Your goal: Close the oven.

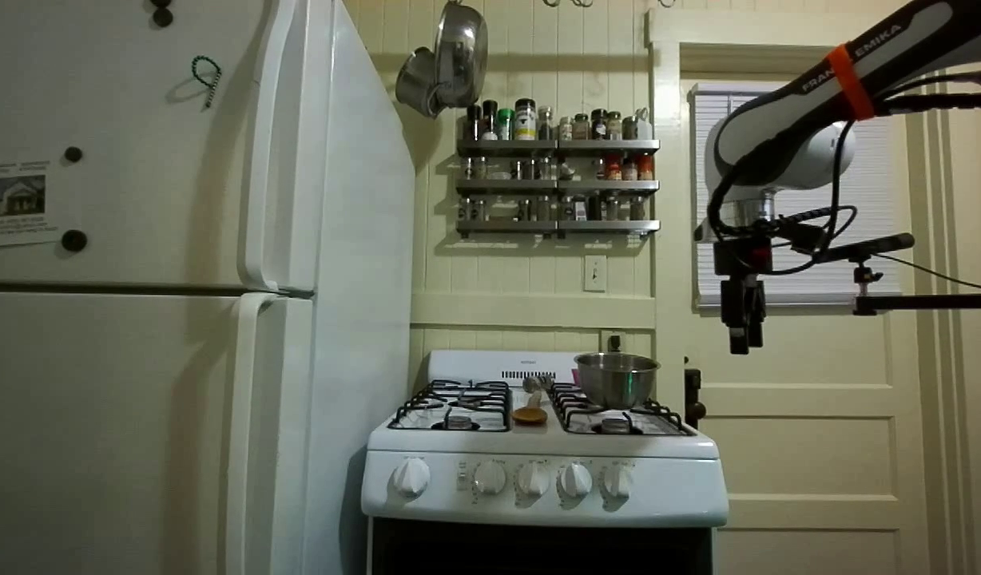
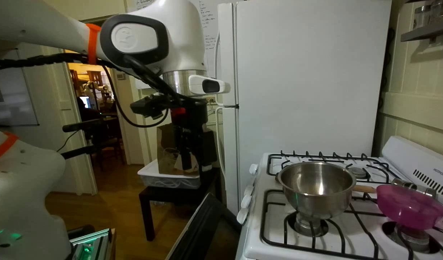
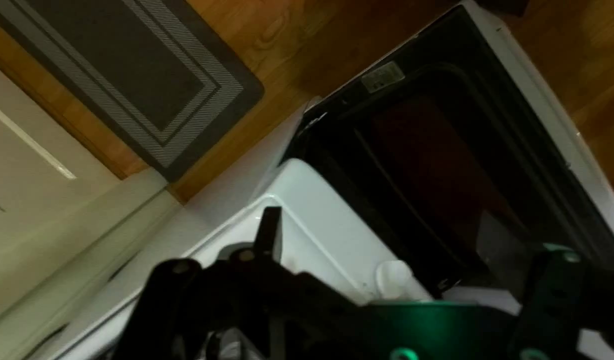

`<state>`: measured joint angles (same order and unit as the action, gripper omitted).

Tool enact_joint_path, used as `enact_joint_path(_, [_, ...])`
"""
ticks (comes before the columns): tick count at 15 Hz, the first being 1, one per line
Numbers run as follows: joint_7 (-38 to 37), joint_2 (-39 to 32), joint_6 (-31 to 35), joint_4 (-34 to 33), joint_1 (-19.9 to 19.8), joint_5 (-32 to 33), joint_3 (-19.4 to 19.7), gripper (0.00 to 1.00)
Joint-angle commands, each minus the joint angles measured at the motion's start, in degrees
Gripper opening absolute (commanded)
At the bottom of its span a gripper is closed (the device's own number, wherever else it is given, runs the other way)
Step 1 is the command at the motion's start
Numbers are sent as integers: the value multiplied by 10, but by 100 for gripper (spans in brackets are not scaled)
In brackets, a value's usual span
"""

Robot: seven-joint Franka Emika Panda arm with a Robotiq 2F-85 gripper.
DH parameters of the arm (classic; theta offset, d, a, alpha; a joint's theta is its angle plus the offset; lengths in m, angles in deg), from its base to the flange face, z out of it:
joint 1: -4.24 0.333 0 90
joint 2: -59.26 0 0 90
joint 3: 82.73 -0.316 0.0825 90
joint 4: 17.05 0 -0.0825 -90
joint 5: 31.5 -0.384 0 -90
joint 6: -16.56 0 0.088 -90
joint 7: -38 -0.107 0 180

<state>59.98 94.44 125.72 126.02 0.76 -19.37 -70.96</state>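
Note:
The oven is a white gas range [image 1: 538,489] with black grates and white knobs; it also shows in an exterior view [image 2: 255,234] and the wrist view [image 3: 332,220]. Its dark oven door [image 2: 212,233] stands open, tilted out from the front; in the wrist view the door's dark inner face [image 3: 432,145] and pale outer edge show. In an exterior view only a dark area shows below the knobs. My gripper [image 1: 744,339] is in the air, fingers down, apart from the door. It appears in front of the range in an exterior view [image 2: 196,164]. In the wrist view its fingers [image 3: 415,229] are spread, with nothing between them.
A metal bowl [image 2: 317,195] and a pink bowl-like item [image 2: 411,206] sit on the burners. A wooden spoon [image 1: 530,415] lies between the grates. A tall white refrigerator [image 1: 363,319] stands beside the range. A black table [image 2: 163,195] holds a white bin. A mat [image 3: 172,85] lies on the floor.

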Motion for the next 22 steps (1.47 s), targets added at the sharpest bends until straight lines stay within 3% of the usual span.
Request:
enact_joint_path(1, [15,-41,11,24,62,-33,-43,100])
enact_joint_path(9, [14,-223,43,4,174,-39,-177,100])
enact_joint_path(10, [31,-242,29,-8,179,-40,-185,100])
enact_joint_path(11, [11,-195,35,18,164,-46,-178,100])
enact_joint_path(13, [11,-230,35,6,174,-45,-196,100])
enact_joint_path(17, [21,-243,35,-6,171,-44,-193,100])
enact_joint_path(22, [-3,-355,35,-101,194,1,-245,100])
